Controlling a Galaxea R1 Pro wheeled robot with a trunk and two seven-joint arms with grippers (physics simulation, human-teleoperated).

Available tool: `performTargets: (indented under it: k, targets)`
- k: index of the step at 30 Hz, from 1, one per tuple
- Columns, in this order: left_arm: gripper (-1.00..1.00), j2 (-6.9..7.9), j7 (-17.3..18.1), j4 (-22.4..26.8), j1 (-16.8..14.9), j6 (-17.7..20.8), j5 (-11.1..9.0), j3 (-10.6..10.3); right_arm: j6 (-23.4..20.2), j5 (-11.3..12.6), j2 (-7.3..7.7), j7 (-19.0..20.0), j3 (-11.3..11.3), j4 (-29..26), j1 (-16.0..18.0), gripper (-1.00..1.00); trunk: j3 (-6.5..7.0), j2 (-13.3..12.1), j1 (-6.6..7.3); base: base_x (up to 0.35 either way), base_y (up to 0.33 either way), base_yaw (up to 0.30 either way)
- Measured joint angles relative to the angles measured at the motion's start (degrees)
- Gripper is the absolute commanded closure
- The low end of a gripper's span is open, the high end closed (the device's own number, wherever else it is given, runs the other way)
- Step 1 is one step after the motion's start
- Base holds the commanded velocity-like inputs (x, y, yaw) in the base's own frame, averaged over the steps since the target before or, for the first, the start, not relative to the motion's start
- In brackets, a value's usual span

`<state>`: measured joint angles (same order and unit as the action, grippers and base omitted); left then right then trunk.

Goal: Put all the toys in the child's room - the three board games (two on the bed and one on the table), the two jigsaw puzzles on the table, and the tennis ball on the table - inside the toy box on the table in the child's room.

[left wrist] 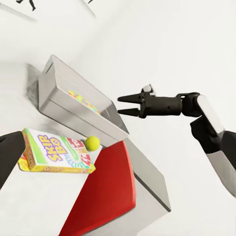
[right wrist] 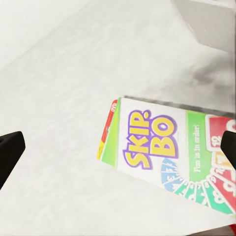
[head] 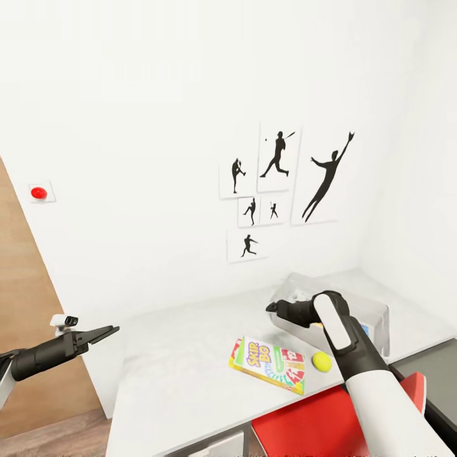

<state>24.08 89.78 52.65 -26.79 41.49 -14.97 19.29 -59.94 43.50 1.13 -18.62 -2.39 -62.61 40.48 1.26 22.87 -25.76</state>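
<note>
One toy box [left wrist: 73, 105] holds bright puzzle pieces; both tools, left [head: 105, 332] and right [left wrist: 123, 105], spread empty.

skip-bo board game [head: 267, 365] and tennis ball [head: 321, 361] on the table [head: 171, 381], beside the toy box [head: 374, 317]

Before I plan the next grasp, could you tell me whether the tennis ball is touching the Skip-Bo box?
Apart. In the head view a strip of bare table separates the tennis ball from the Skip-Bo box.
</note>
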Motion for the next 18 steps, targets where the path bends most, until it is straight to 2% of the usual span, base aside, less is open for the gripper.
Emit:
performTargets:
  k: [10,18]
  targets:
    - [-1.0,0.06,0.0,0.0,0.0,0.0,0.0,0.21,0.01,-0.04,-0.01,-0.1,0.66,3.38,2.33,-1.0,-0.94,0.0,0.0,0.0,0.001,0.0]
    - [-1.0,0.09,0.0,0.01,0.0,0.03,0.14,2.47,0.14,-0.06,0.03,-0.12,0.69,4.48,3.18,-1.0,-1.67,-0.01,0.0,0.0,0.108,0.0]
